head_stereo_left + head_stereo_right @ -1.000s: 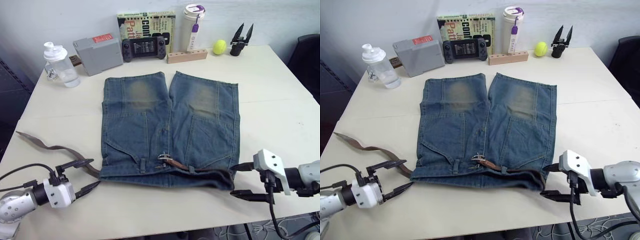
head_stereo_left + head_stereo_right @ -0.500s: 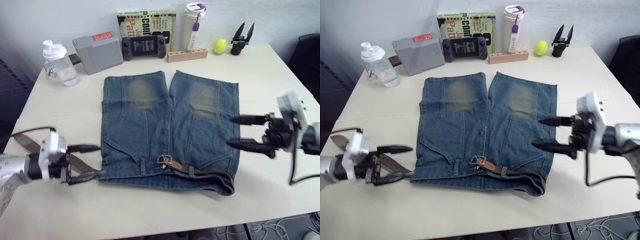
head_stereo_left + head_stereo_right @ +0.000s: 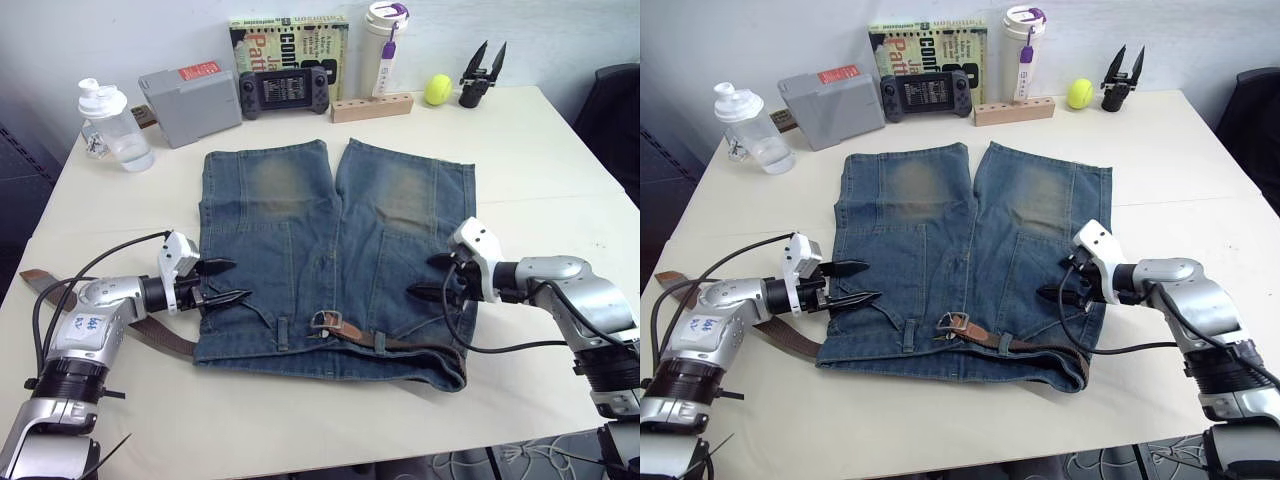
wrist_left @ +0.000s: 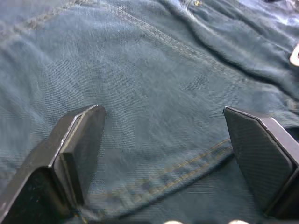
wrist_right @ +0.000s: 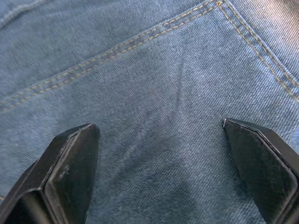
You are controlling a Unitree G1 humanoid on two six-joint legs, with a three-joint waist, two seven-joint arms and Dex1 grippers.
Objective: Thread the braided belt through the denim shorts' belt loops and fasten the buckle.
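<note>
The denim shorts (image 3: 335, 265) lie flat in the middle of the counter (image 3: 540, 170), with the waistband on the side near the robot and the two legs pointing to the far edge. The braided belt (image 3: 385, 341) runs along the waistband. Its tan end with the buckle (image 3: 326, 321) lies near the middle of the waistband, and the strap goes from there toward the robot's right under a belt loop (image 3: 380, 339). On the robot's left side, a brown part of the belt comes out from under the shorts and lies on the counter, reaching to the counter's left edge.

The left pincer (image 3: 226, 281) is over the left side of the shorts, close above the cloth. Its two black fingers (image 4: 77, 140) are wide apart and hold nothing; only denim is between them. The right pincer (image 3: 432, 276) is over the right side of the shorts, near the pocket seams. Its fingers (image 5: 70, 163) are also spread wide and hold nothing.

At the far edge of the counter stand a clear bottle (image 3: 112, 126), a grey box (image 3: 190, 94), a game console (image 3: 281, 90), a book (image 3: 288, 45), a wooden block (image 3: 372, 106), a white cup (image 3: 384, 40), a yellow ball (image 3: 437, 90) and a spare black pincer (image 3: 478, 76).
</note>
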